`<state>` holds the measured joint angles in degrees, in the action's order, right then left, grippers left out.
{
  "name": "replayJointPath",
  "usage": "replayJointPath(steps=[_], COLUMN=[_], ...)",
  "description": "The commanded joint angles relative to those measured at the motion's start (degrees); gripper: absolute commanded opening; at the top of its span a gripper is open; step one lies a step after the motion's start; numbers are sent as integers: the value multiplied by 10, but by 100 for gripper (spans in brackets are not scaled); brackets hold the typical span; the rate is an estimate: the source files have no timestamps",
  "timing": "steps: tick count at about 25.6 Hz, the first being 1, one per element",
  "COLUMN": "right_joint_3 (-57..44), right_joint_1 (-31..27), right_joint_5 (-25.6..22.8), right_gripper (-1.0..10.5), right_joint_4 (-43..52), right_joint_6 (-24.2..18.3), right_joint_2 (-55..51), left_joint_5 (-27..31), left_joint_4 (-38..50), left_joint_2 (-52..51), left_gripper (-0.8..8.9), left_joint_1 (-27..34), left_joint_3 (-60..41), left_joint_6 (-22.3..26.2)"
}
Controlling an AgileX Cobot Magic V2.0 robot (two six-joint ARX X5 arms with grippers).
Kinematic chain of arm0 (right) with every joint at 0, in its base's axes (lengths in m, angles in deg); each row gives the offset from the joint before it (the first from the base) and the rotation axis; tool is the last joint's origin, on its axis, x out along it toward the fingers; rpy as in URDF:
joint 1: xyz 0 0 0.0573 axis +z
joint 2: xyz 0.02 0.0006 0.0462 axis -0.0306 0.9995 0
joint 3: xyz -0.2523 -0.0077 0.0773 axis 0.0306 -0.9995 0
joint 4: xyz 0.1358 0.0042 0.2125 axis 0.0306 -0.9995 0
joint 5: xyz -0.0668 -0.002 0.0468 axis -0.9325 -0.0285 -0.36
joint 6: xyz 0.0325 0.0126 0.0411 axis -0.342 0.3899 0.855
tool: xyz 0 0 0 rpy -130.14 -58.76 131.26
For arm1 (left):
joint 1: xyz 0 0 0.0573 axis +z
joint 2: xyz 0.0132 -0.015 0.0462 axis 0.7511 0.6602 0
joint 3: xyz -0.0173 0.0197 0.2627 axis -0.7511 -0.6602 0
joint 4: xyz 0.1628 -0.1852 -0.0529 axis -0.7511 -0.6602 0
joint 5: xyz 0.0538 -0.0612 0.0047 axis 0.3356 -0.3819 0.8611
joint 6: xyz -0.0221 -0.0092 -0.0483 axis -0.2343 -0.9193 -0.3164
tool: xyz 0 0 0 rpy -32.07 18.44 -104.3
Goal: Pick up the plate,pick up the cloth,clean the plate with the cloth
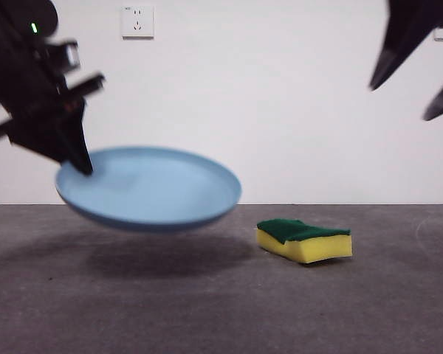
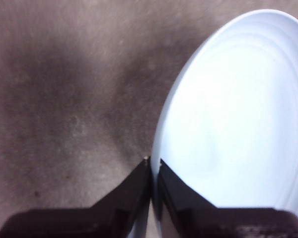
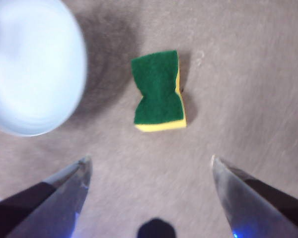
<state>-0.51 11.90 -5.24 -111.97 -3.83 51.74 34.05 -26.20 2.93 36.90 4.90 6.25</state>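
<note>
Front view: the plate point(image 1: 149, 188) hangs tilted above the table point(image 1: 207, 310), its shadow beneath, pinched at its rim by the left gripper point(image 1: 80, 158); the cloth point(image 1: 304, 240) lies beside it, green face up. Left wrist view: jaws clamped on the plate's edge. Right wrist view: the right gripper point(image 3: 149, 171) hovers spread wide above the cloth. Plate pickup looks done; next, descend and straddle the cloth.

Left gripper point(image 1: 80, 164) is clamped tight on the plate point(image 1: 151, 188) rim, held up; right gripper point(image 1: 410, 96) is spread wide, high up.
</note>
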Motion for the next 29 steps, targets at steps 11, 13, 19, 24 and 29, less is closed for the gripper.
replayJointPath(steps=[11,13,19,24,29], right_joint_3=[114,117,117,117,117], right_joint_1=[110,116,120,120,119], right_joint_5=[-85,-87,-110,-110,-110], right_gripper=[405,401,333,187,-16], right_joint_4=[56,86,115,142,141], right_joint_6=[-64,-63,-70,-71,-68], right_joint_2=[231,271,356,400,422], left_joint_5=[39,39,38,39,45], left_joint_4=[-117,-148,-184,-173,-160], left_joint_2=[-175,-197,-214,-214,-212], left_gripper=[-7,-8,-8,-8,-8], left_joint_1=[-1,-1,-3,-5,-5], left_joint_3=[-2,-2,-2,-2,-2], left_joint_6=[24,26,26,26,26])
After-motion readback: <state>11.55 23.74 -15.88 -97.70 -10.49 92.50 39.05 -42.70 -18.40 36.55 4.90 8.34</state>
